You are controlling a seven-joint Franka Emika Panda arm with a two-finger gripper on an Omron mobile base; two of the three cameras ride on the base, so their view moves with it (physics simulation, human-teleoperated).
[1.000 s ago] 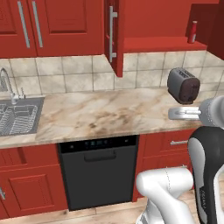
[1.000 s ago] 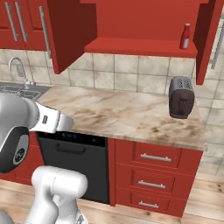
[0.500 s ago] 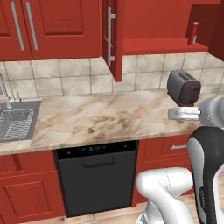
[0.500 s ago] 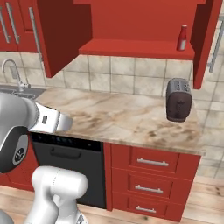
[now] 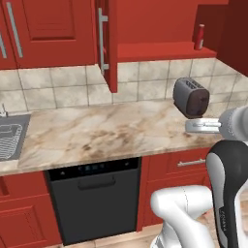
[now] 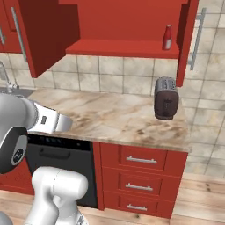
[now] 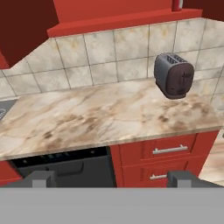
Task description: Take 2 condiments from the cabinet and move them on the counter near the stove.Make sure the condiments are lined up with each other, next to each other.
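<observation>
- Cabinet [image 6: 127, 26] is hanging open over the counter [image 6: 110, 118], doors swung out to both sides.
- Toaster [image 6: 166, 98] is sitting on the counter near the right end, against the tiles.
- Red bottle [image 6: 167, 37] is standing upright on the cabinet's shelf, far right, above the toaster.
- Gripper [image 7: 109, 179] is hovering off the counter's front edge, jaws spread wide, holding nothing.
</observation>
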